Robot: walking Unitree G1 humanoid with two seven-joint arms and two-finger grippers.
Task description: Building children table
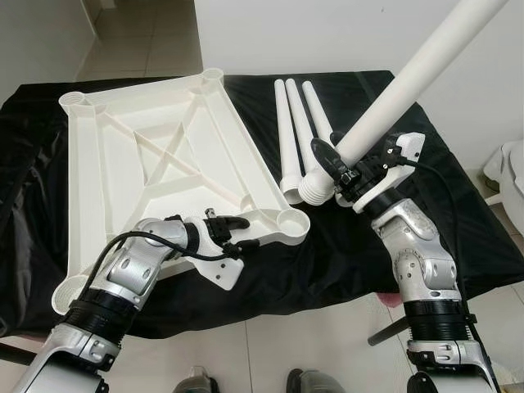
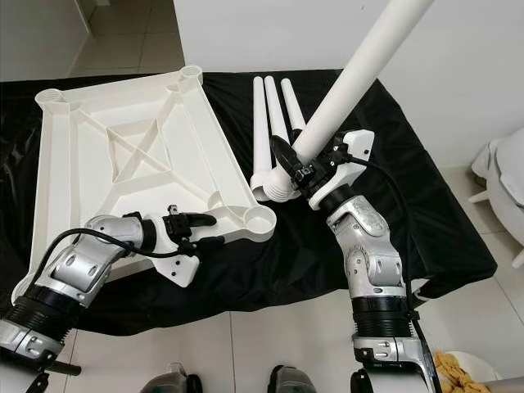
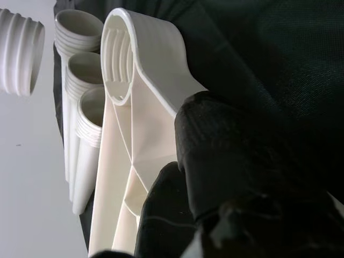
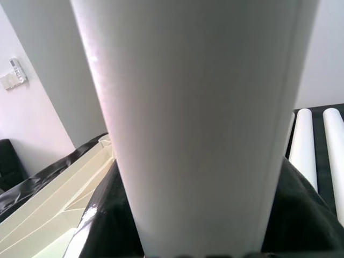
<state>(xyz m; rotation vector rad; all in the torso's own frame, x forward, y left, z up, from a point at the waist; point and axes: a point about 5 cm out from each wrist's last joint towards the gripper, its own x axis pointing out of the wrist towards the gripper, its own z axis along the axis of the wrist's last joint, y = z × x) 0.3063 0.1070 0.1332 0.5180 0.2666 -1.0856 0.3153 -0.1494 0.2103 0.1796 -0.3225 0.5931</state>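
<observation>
3 legs [image 1: 296, 131] crowding right of tabletop [image 1: 155, 155], black cloth [image 1: 458, 221] bare beyond

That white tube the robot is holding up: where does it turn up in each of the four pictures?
Left eye view: the held leg slants from the right gripper to the top right corner.
Right eye view: same slant, nearer the middle.
Left wrist view: its ribbed end at the upper left.
Right wrist view: its shaft, very close.
Shared landmark: the three legs lying on the black cloth.
</observation>
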